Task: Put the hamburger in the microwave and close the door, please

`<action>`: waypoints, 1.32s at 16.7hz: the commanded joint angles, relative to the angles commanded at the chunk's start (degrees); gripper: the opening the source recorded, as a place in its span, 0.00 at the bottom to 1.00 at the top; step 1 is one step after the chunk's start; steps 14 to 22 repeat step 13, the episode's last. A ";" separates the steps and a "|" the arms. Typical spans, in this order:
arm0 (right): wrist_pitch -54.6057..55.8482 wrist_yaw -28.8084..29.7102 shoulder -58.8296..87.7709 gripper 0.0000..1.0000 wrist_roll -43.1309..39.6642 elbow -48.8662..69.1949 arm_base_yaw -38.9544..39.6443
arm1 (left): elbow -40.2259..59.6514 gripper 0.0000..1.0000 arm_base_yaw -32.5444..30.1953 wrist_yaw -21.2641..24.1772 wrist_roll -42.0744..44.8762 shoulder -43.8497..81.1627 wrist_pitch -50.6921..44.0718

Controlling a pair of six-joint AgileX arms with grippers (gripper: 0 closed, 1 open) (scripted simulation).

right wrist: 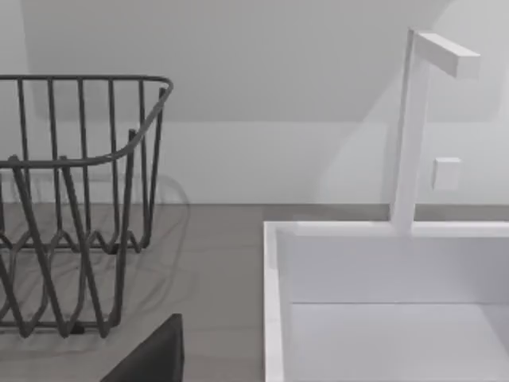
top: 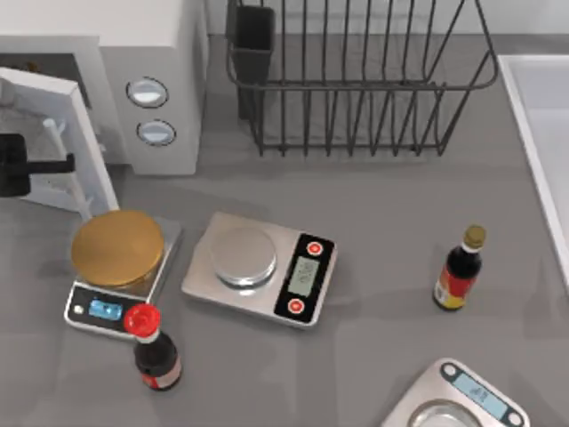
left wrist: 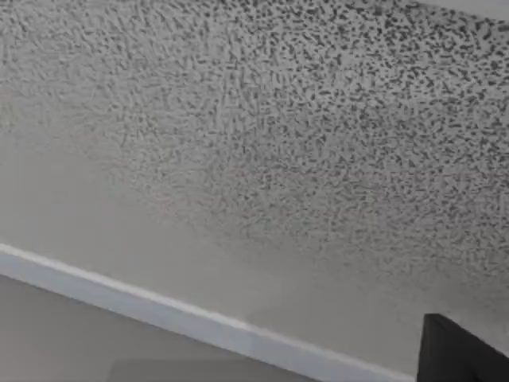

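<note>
The white microwave [top: 169,53] stands at the back left with two round silver knobs [top: 147,92] on its front. Its door [top: 89,160], a white panel with a bar handle, is swung partly open toward the table's front. My left gripper [top: 36,165] is a black shape at the left edge, up against the door panel. The left wrist view looks close onto a speckled grey surface [left wrist: 262,143] with a white strip below it. The hamburger is in view. A dark part of my right gripper [right wrist: 151,358] shows in the right wrist view.
A black wire rack [top: 356,80] stands behind the middle. The golden-brown hamburger [top: 117,247] lies on a scale in front of the door, beside a second scale [top: 258,267]. A red-capped bottle [top: 156,356], a sauce bottle [top: 460,271], a third scale [top: 462,400] and a white sink [top: 542,133] are here too.
</note>
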 joint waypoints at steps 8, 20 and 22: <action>0.00 0.00 0.00 1.00 0.00 0.00 0.00 | 15.83 0.00 -0.32 -1.47 0.83 14.89 -0.80; 0.00 0.00 0.00 1.00 0.00 0.00 0.00 | 17.99 0.00 -0.77 1.98 0.66 19.33 -5.13; 0.00 0.00 0.00 1.00 0.00 0.00 0.00 | 17.99 0.00 -0.77 1.98 0.66 19.33 -5.13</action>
